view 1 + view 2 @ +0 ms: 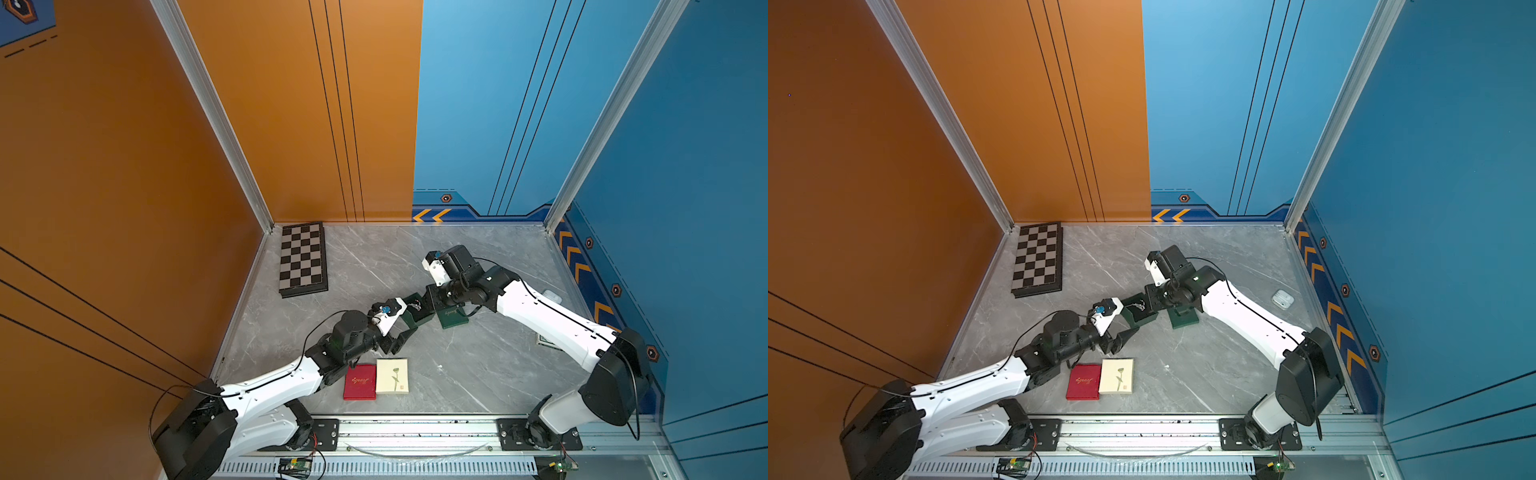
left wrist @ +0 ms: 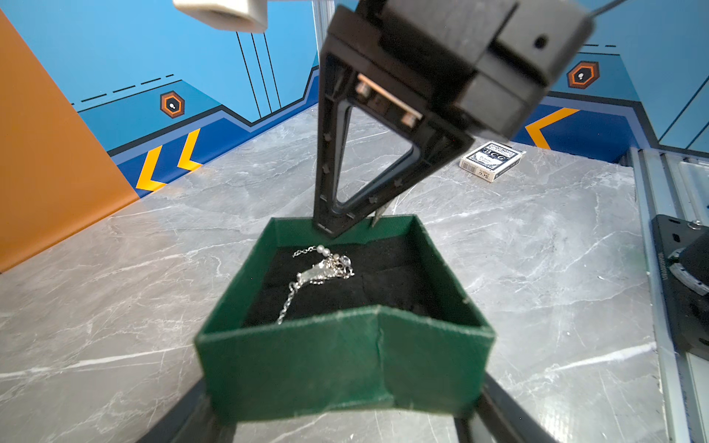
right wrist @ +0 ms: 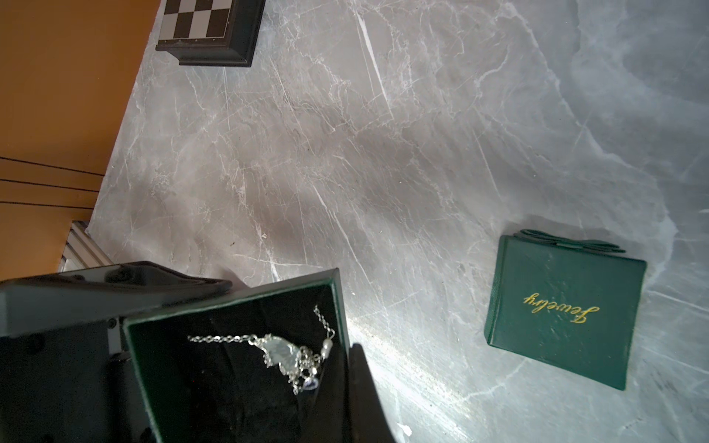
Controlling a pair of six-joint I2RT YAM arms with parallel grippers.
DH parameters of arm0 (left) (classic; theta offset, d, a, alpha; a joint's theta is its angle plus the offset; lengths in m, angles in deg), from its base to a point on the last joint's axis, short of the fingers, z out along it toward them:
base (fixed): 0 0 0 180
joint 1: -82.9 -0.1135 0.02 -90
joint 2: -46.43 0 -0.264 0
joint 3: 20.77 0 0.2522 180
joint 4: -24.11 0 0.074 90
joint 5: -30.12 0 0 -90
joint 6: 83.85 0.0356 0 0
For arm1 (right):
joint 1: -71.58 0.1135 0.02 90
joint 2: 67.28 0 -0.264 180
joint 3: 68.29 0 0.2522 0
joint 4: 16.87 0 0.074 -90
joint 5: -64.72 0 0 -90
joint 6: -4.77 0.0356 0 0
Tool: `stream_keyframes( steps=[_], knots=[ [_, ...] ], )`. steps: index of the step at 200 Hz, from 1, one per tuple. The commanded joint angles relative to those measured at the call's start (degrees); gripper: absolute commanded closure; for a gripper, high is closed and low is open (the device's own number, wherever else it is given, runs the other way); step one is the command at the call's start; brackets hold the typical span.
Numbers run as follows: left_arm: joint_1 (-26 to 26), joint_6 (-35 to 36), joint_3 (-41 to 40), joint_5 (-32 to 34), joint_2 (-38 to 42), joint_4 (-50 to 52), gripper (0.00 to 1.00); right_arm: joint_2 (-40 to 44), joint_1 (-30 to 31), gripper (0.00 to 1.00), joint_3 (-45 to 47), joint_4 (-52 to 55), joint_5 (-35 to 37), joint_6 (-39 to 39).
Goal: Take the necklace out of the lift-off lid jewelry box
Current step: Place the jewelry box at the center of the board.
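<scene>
Your left pincer [image 1: 407,323] has its jaws wide apart, one on each of two opposite sides of the green jewelry box [image 2: 337,364]. In its wrist view both fingers [image 2: 180,418] run up against the box's outer walls and the near wall shows a crease, so read it as clamped on the box. The box is open, with its lid off, held above the grey marbled counter [image 2: 115,307].

Inside the box, on the black padding, lies the necklace [image 2: 322,270]. It is a silver chain bunched around a pale pendant, with small pearls at the end nearest the box's far wall. The necklace therefore sits between the left pincer's fingers, down inside the box and touching neither of them.

Your right pincer [image 2: 333,227] hangs over the box's far wall with its jaws together. Its tip is at that rim, just beside the necklace's pearl end. You cannot tell from these views whether any chain is pinched, but the bulk of the necklace rests on the padding.

The green lid [image 3: 564,310], lettered "Jewelry" in gold, lies flat on the counter near the box on the right arm's side, not touching it.
</scene>
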State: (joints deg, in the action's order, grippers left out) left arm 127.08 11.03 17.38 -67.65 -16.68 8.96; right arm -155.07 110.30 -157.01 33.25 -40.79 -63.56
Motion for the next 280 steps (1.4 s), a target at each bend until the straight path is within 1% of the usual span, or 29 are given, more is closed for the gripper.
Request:
stream_keyframes(
  steps=[1, 9, 30, 45, 54, 57, 59, 62, 83, 90, 121, 150, 184, 194, 224, 228, 239, 255, 280],
  knots=[
    [-0.5, -0.2, 0.0, -0.7, -0.2, -0.3, 0.48, -0.9, 0.4, 0.99, -0.2, -0.9, -3.2, -0.1],
    [-0.5, -0.3, 0.0, -0.6, -0.2, -0.3, 0.46, -0.9, 0.4, 1.00, -0.3, -0.9, -3.3, -0.1],
    [-0.5, -0.4, -0.1, -0.2, -0.1, -0.3, 0.30, -1.0, 0.4, 1.00, -0.4, -1.0, -3.4, 0.1],
    [-0.5, -0.3, -0.1, 0.0, -0.1, -0.3, 0.23, -0.8, 0.4, 1.00, -0.5, -1.2, -3.2, 0.3],
    [-0.5, -0.4, -0.1, 0.0, -0.2, -0.3, 0.16, -0.7, 0.5, 1.00, -0.4, -1.3, -3.0, 0.5],
    [-0.6, -0.4, -0.1, 0.0, -0.2, -0.3, 0.15, -0.6, 0.4, 1.00, -0.4, -1.4, -2.8, 0.6],
    [-0.5, -0.3, -0.1, 0.1, -0.2, -0.3, 0.11, -0.6, 0.4, 1.00, -0.4, -1.4, -2.7, 0.6],
    [-0.6, -0.4, -0.1, 0.1, -0.2, -0.3, 0.08, -0.5, 0.4, 1.00, -0.4, -1.4, -2.5, 0.7],
    [-0.6, -0.3, 0.0, 0.4, -0.4, -0.3, 0.00, -0.3, 0.4, 1.00, -0.5, -1.6, -1.8, 1.0],
    [-0.6, -0.3, 0.0, 0.4, -0.6, -0.3, 0.02, -0.3, 0.4, 1.00, -0.5, -1.6, -1.6, 1.1],
    [-0.6, -0.5, -0.1, 1.1, -0.6, -0.3, 0.02, -0.5, 0.4, 1.00, -0.5, -1.8, 0.1, 1.7],
    [-1.0, -1.9, -0.9, 4.2, -0.1, -0.3, 0.02, -1.1, 0.4, 1.00, -0.6, -1.9, 6.5, 3.3],
    [-2.2, -4.1, -2.0, 6.6, 0.9, -0.3, 0.02, -2.3, 0.7, 1.00, -0.2, -3.4, 11.9, 5.4],
    [-2.6, -4.8, -2.2, 7.9, 1.1, -0.3, 0.02, -2.8, 0.9, 1.00, 0.2, -4.2, 13.8, 5.6],
    [-4.4, -8.0, -1.6, 16.6, 1.8, 0.4, 0.02, -4.6, 1.0, 1.00, 2.7, -7.8, 20.6, 7.1],
    [-4.7, -8.6, -1.4, 17.6, 1.9, 0.8, 0.02, -4.9, 2.7, 1.00, 3.1, -8.6, 21.3, 7.5],
    [-5.8, -10.5, -0.3, 20.6, 1.8, 2.5, 0.02, -6.0, 3.5, 1.00, 4.3, -10.7, 23.1, 8.5],
    [-7.5, -12.4, 1.5, 21.2, 1.5, 5.8, 0.02, -7.9, 4.8, 1.00, 5.7, -13.1, 27.0, 9.2],
    [-8.3, -13.4, 2.8, 21.9, 1.7, 8.2, 0.02, -12.2, 5.7, 1.00, 6.9, -16.0, 29.4, 10.0]
  ],
)
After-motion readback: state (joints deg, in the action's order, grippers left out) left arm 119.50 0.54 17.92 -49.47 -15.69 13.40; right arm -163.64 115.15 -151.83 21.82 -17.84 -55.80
